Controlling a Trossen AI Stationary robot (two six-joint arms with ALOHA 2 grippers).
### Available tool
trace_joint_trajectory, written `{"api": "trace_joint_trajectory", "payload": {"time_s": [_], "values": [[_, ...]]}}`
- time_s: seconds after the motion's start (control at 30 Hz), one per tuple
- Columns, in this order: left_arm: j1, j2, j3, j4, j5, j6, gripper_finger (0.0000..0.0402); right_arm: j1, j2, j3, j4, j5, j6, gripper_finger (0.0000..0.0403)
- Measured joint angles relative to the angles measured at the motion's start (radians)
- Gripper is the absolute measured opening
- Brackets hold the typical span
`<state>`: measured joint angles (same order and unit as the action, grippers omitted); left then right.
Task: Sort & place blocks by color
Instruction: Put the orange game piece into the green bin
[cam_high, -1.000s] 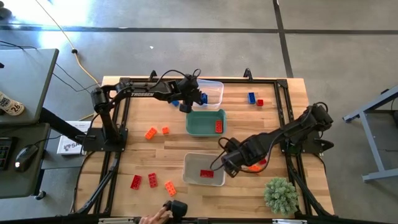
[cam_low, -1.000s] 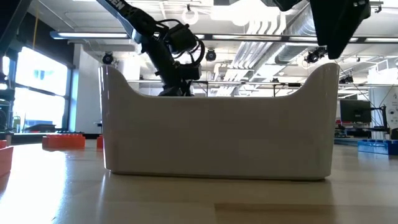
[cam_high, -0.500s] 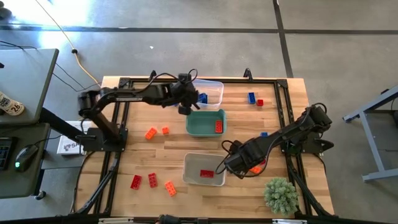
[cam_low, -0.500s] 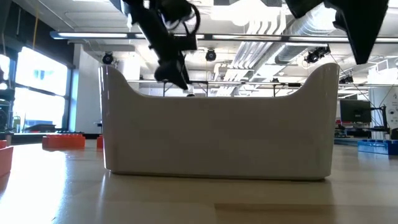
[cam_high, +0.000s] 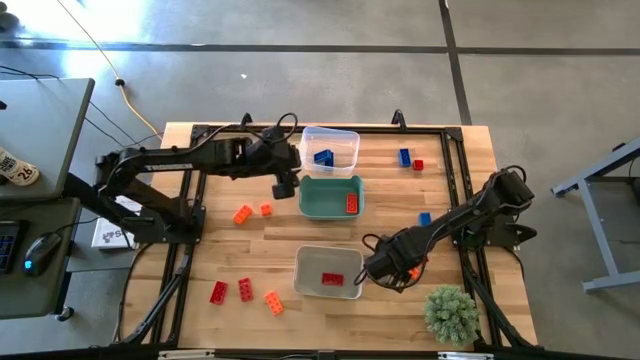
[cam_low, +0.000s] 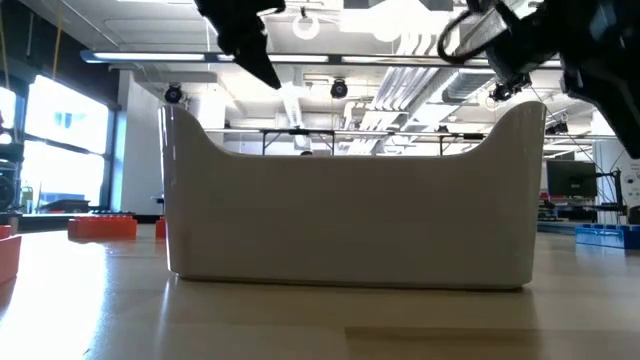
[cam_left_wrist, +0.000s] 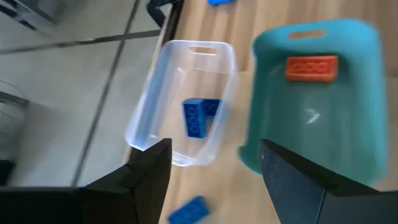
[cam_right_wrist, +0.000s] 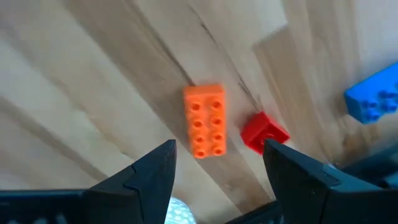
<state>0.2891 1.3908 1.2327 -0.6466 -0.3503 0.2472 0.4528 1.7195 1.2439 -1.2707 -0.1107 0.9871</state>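
Note:
My left gripper (cam_high: 283, 187) (cam_left_wrist: 214, 155) is open and empty, above the table just left of the teal bin (cam_high: 318, 196). The clear bin (cam_high: 343, 138) (cam_left_wrist: 155, 106) holds blue blocks (cam_left_wrist: 198, 117). An orange-red block (cam_left_wrist: 311, 67) lies in the teal bin. A blue block (cam_left_wrist: 189, 208) lies on the table near the clear bin. My right gripper (cam_high: 385, 272) (cam_right_wrist: 217, 155) is open and empty, right of the white bin (cam_high: 310, 262), which holds a red block (cam_high: 332, 279). It hangs over an orange block (cam_right_wrist: 204, 121) and a small red block (cam_right_wrist: 264, 132) lying flat on the table.
Loose blocks lie on the table: two orange (cam_high: 242, 213) at the left, red and orange ones (cam_high: 245, 288) at the near left, blue (cam_high: 404, 156) and red (cam_high: 418, 164) at the far right, blue (cam_high: 424, 218) at the right. A small plant (cam_high: 450, 312) stands at the near right.
My left gripper has drawn back from over the clear bin toward the table's left and near side, ending beside the teal bin. My right gripper has gone a little toward the table's right edge, off the white bin's corner. A person's hand at the near edge has gone.

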Motion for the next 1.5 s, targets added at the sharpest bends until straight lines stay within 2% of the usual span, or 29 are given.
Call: {"api": "trace_joint_trajectory", "payload": {"time_s": [0.13, 0.43, 0.6, 0.8, 1.3, 1.5], "values": [[-0.024, -0.018, 0.000, -0.034, 0.032, -0.075, 0.0225, -0.015, 0.000, -0.045, 0.017, -0.021, -0.003, 0.0228], [-0.066, -0.017, 0.000, -0.057, 0.033, -0.166, 0.0225, -0.013, 0.000, -0.125, 0.164, -0.059, -0.054, 0.0228], [-0.071, -0.017, 0.000, -0.057, 0.033, -0.169, 0.0225, -0.013, 0.000, -0.182, 0.185, -0.026, -0.054, 0.0228], [-0.070, -0.017, 0.000, -0.057, 0.032, -0.169, 0.0225, -0.009, -0.004, -0.233, 0.256, -0.092, -0.095, 0.0228], [-0.067, -0.017, 0.000, -0.056, 0.025, -0.166, 0.0225, -0.005, -0.043, -0.245, 0.278, -0.113, -0.045, 0.0228], [-0.067, -0.016, 0.000, -0.055, 0.024, -0.166, 0.0225, -0.005, -0.051, -0.245, 0.365, -0.126, -0.025, 0.0228]]}}
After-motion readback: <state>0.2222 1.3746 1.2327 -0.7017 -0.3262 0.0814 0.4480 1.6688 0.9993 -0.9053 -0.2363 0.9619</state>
